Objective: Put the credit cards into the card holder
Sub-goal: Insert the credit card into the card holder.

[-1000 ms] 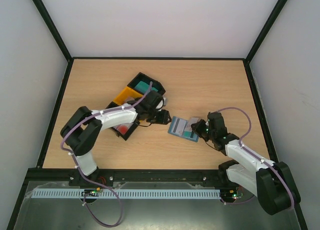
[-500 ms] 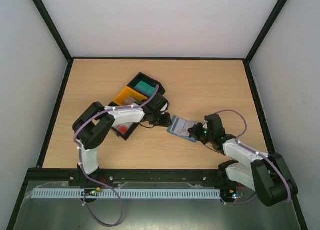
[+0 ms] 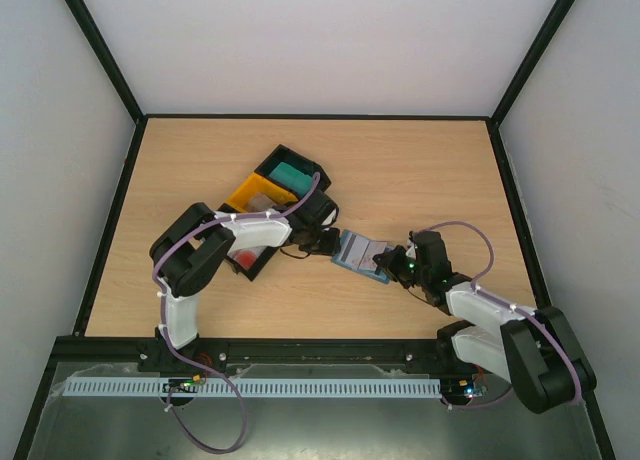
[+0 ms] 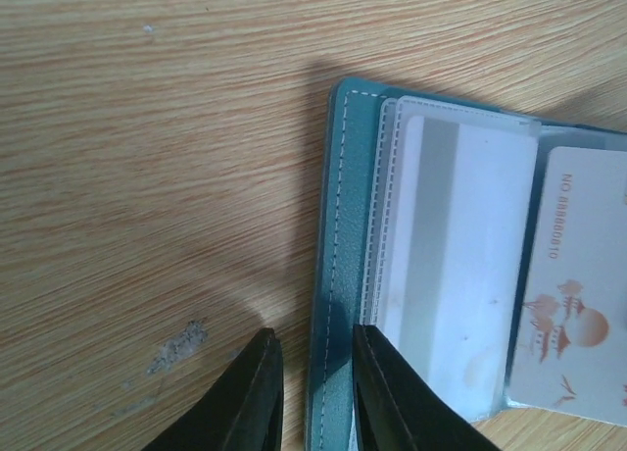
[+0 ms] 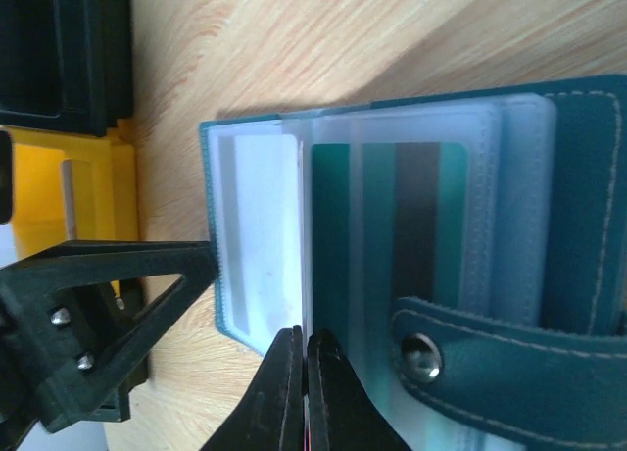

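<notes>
The slate-blue card holder (image 3: 360, 252) lies open on the table between both arms. My left gripper (image 3: 325, 242) is low at its left edge. In the left wrist view the narrowly open jaws (image 4: 315, 382) straddle the holder's stitched cover edge (image 4: 345, 225), with a strip of wood showing beside one finger. One white credit card (image 4: 460, 275) sits in a clear sleeve, and another with red printing (image 4: 578, 314) is to its right. My right gripper (image 5: 305, 373) is shut on a thin credit card (image 5: 304, 275), seen edge-on at the sleeves of the holder (image 5: 588, 176).
A yellow tray (image 3: 262, 195) and a black tray holding a teal-green stack (image 3: 290, 170) stand behind the left gripper. Another black tray (image 3: 243, 258) lies under the left forearm. The snap tab (image 5: 423, 355) lies across the holder's right half.
The left gripper has moved down to the holder's edge and its jaws have narrowed. The right gripper has shifted slightly left with its card.
</notes>
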Robot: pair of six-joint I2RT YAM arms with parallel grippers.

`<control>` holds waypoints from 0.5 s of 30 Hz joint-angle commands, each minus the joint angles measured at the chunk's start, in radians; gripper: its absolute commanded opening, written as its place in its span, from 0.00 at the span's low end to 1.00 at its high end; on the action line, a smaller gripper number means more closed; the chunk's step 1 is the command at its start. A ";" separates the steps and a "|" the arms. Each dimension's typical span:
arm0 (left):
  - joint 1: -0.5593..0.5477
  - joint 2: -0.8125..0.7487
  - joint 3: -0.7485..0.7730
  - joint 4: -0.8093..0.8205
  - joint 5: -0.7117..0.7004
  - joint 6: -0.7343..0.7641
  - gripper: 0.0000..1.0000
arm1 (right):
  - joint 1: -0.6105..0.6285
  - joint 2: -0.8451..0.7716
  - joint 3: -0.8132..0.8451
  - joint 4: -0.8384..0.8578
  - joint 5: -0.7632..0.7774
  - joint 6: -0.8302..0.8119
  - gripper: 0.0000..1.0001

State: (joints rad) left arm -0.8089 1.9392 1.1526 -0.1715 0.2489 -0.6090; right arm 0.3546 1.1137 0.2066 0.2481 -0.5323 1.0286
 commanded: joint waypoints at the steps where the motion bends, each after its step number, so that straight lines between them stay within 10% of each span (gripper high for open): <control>1: -0.006 0.018 -0.026 -0.019 -0.049 0.003 0.23 | -0.003 -0.074 -0.018 0.027 0.020 0.012 0.02; 15: -0.006 0.024 -0.030 -0.027 -0.069 -0.019 0.22 | -0.003 0.072 -0.031 0.158 -0.050 0.014 0.02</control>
State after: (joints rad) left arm -0.8097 1.9392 1.1503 -0.1631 0.2089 -0.6216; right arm 0.3546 1.1282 0.1909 0.3065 -0.5400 1.0363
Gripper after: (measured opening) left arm 0.216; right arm 0.022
